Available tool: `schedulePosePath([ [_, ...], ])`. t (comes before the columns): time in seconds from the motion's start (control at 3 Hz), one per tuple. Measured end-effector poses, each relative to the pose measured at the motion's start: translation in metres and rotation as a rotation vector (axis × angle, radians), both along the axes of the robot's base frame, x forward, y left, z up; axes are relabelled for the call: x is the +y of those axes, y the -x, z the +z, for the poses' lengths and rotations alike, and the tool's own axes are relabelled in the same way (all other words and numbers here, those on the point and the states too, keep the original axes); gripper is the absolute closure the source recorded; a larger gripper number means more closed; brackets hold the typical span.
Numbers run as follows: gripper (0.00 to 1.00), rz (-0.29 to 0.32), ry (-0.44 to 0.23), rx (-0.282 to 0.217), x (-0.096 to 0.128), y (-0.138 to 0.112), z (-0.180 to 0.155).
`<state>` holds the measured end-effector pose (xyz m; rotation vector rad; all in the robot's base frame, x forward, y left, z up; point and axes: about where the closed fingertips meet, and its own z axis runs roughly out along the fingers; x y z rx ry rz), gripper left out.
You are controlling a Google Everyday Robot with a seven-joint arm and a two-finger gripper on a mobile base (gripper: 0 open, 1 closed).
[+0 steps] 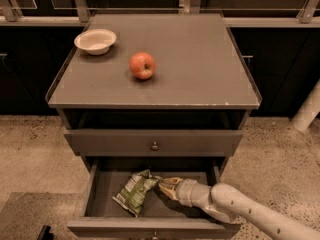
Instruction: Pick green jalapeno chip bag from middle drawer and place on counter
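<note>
The green jalapeno chip bag [134, 192] lies crumpled on the floor of the open middle drawer [100, 190], left of centre. My gripper [164, 185] reaches into the drawer from the lower right on a white arm. Its tip is at the bag's upper right edge, touching or nearly touching it. The counter [200, 59] spreads above, flat and grey-brown.
A red apple [142, 65] stands on the counter left of centre. A white bowl [95, 40] sits at its back left corner. The drawer above [154, 142], with a small knob, is closed. Speckled stone floor [30, 149] surrounds the cabinet.
</note>
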<state>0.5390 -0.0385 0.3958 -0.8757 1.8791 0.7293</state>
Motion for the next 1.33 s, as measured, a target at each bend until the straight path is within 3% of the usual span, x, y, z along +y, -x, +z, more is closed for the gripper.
schedulePosePath([
  [0.33, 0.83, 0.000, 0.000, 0.000, 0.000, 0.000, 0.000],
  [0.67, 1.00, 0.000, 0.000, 0.000, 0.000, 0.000, 0.000],
  [1.0, 1.00, 0.005, 0.013, 0.009, -0.001, 0.004, 0.005],
  [1.33, 1.00, -0.036, 0.067, 0.057, -0.021, 0.022, 0.023],
])
